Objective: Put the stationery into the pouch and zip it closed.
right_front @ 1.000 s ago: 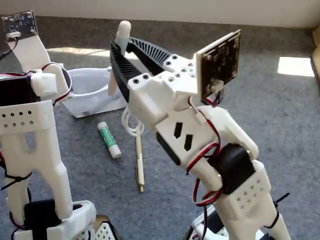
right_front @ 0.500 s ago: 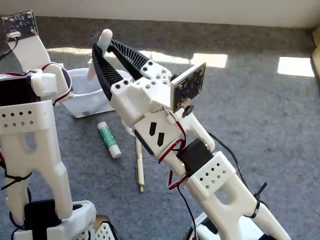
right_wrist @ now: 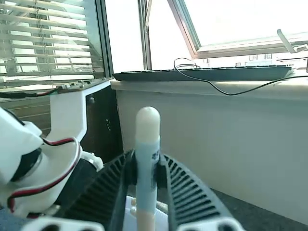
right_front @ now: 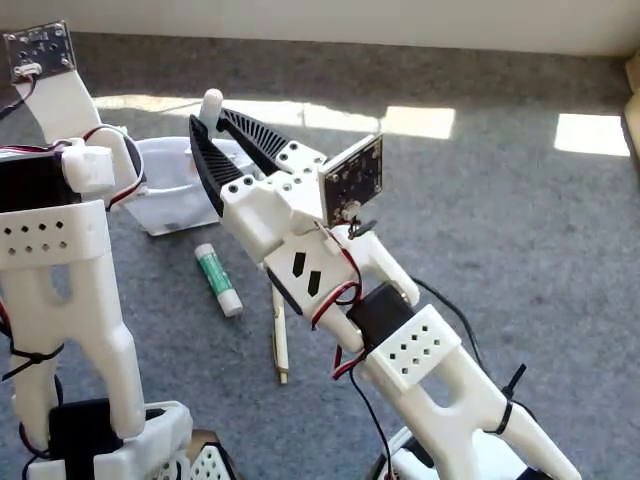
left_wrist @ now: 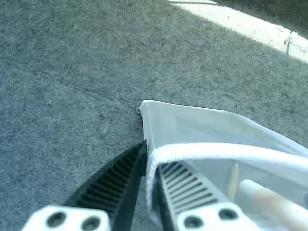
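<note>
Right gripper: a white marker is pinched upright between the fingers, held above the pouch at the upper left of the high view.
Left gripper: the fingers are pressed together on the pouch's white rim, by which the mouth is held open.
Done: one item is off the floor and held at the opening. A pale stick-like shape is seen through the pouch wall in the left wrist view, but whether it lies inside cannot be told.
Left: the marker is to be dropped in. The glue stick and pen, lying near each other at lower centre without touching, are yet to be collected. The zip is judged not yet closed.
Room: open floor is seen across the right of the frame. The left arm stands close beside the pouch, so approach is judged tighter there.
</note>
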